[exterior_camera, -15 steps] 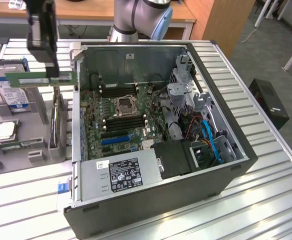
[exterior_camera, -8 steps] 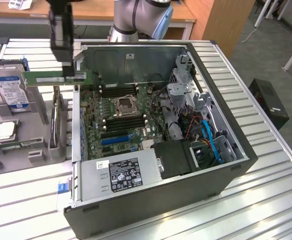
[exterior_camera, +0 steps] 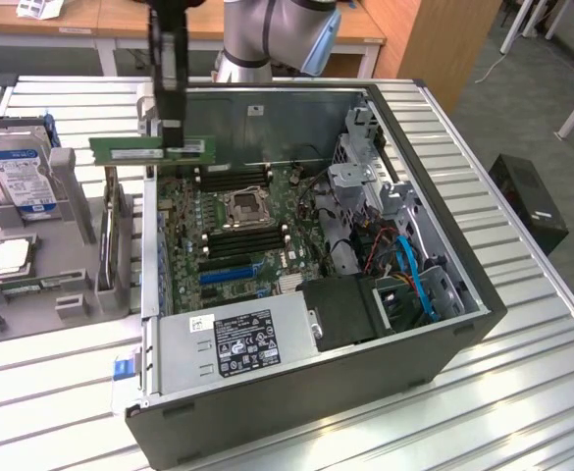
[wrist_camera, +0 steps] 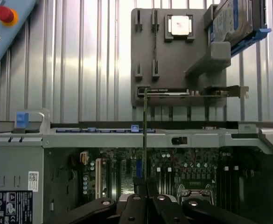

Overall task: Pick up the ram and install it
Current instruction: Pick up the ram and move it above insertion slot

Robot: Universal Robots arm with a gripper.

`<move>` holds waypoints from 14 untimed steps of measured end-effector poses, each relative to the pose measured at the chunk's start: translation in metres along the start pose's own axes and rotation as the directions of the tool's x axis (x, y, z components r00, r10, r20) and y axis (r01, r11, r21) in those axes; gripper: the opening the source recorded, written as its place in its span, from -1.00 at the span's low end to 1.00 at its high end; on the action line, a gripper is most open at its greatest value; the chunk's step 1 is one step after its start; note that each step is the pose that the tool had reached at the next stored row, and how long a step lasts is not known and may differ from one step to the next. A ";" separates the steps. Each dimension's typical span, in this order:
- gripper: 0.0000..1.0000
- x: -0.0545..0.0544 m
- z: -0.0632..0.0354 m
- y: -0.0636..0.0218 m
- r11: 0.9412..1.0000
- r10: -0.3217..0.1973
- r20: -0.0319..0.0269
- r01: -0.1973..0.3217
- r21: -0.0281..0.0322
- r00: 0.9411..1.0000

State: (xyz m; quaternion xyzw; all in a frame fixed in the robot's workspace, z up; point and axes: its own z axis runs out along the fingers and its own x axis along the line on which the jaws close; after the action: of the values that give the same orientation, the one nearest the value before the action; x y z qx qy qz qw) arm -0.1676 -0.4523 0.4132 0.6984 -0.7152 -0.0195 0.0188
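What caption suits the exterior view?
End effector holds the ram level above an edge of the open computer case.

The table [exterior_camera: 537,392] is ribbed, shiny metal.

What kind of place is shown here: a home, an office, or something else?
Probably a robotics lab for computer assembly: an open computer case on a slatted metal table, a robot arm holding the ram, and a gray fixture with a hard drive.

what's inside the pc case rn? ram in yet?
Motherboard with CPU socket, black memory slots, power supply, cables. The ram is not in: gripper holds it above the case rim. Whatever lies under the power supply is covered.
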 end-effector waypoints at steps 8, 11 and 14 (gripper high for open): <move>-0.76 -0.001 -0.0019 -0.0363 1.000 0.000 0.000 0.000 -0.007 1.000; -0.76 -0.001 -0.0027 -0.0501 1.000 0.000 0.000 0.000 -0.010 1.000; -0.76 -0.001 -0.0034 -0.0636 1.000 0.000 0.000 0.000 -0.013 1.000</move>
State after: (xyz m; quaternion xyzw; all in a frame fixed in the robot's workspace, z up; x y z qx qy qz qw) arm -0.1039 -0.4523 0.4131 0.6983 -0.7150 -0.0242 0.0236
